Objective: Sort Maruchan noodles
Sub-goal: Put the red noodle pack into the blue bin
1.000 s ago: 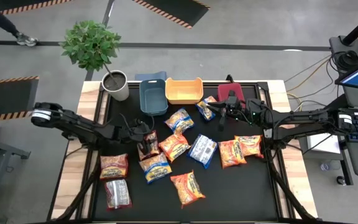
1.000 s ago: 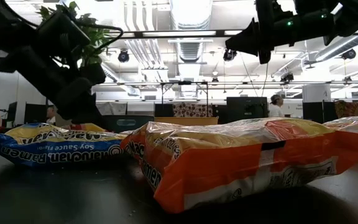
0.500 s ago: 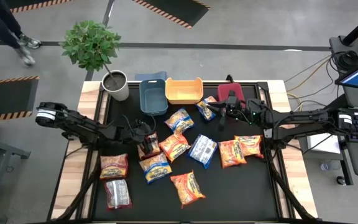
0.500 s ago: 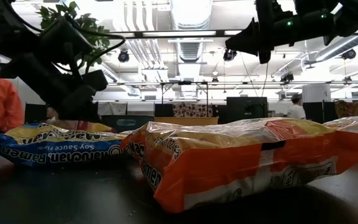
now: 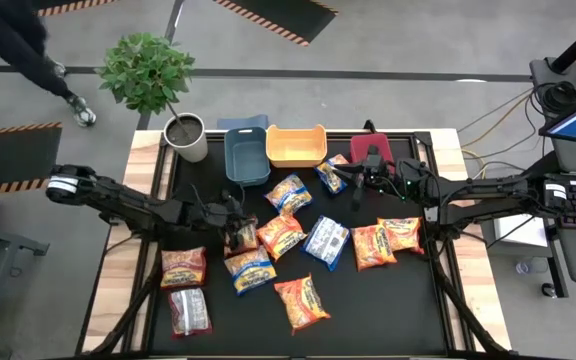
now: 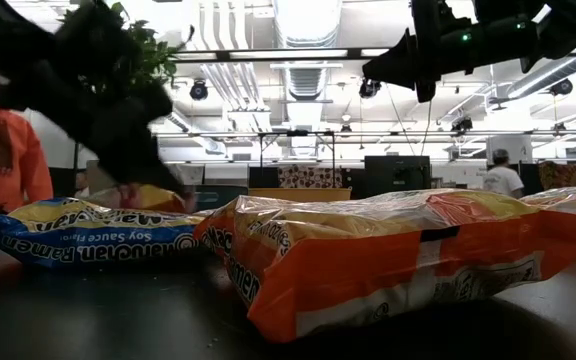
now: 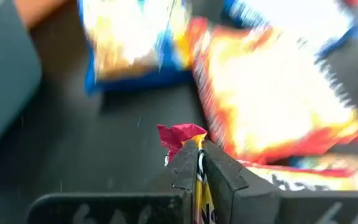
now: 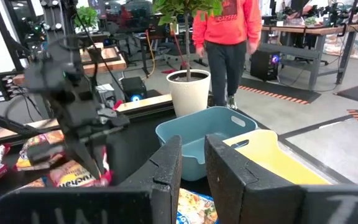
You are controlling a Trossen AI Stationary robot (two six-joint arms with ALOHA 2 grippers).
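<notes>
Several Maruchan noodles packets lie flat on the black table: orange ones (image 5: 281,235) (image 5: 373,245), blue ones (image 5: 250,268) (image 5: 288,193), and a dark red one (image 5: 188,310) near the left front. My left gripper (image 5: 234,232) is left of centre, shut on another dark red packet (image 5: 242,240); it also shows in the left wrist view (image 7: 199,163). My right gripper (image 5: 356,192) hangs still above the far middle. Its fingers (image 8: 192,168) stand a narrow gap apart with nothing between them. My left gripper pinches the dark red packet between its two fingers at a crinkled end seam (image 7: 178,134), which pokes out past the fingertips. The fingers slant down from the table's left. The packet sits bunched under them; I cannot tell whether its lower part is on the table.
A blue bin (image 5: 246,155), a yellow bin (image 5: 296,145) and a red bin (image 5: 378,148), partly under my right arm, stand in a row at the far edge. A potted plant (image 5: 186,137) stands at the far left corner. A person in orange stands behind the table.
My left gripper has shut on the dark red packet and risen a little. The packet, which lay flat, is now bunched and raised at the held end. A person has walked past beyond the table's far left.
</notes>
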